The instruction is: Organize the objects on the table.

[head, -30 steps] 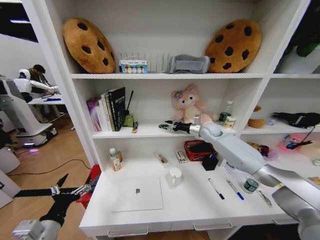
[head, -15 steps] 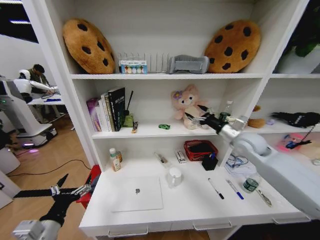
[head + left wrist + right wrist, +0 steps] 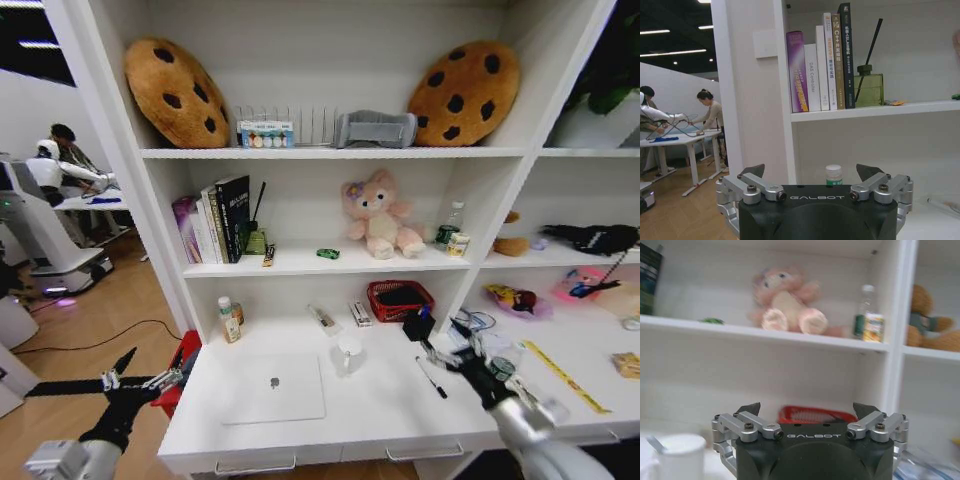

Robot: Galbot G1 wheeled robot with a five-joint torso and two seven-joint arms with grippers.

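The right gripper (image 3: 452, 352), its fingers wide and empty, has come down from the shelf where the green toy car (image 3: 328, 253) now lies, and hovers near the pens (image 3: 432, 378), while the left gripper (image 3: 152, 381) waits open beside the table (image 3: 380, 420).

bright even light; right wrist view soft.
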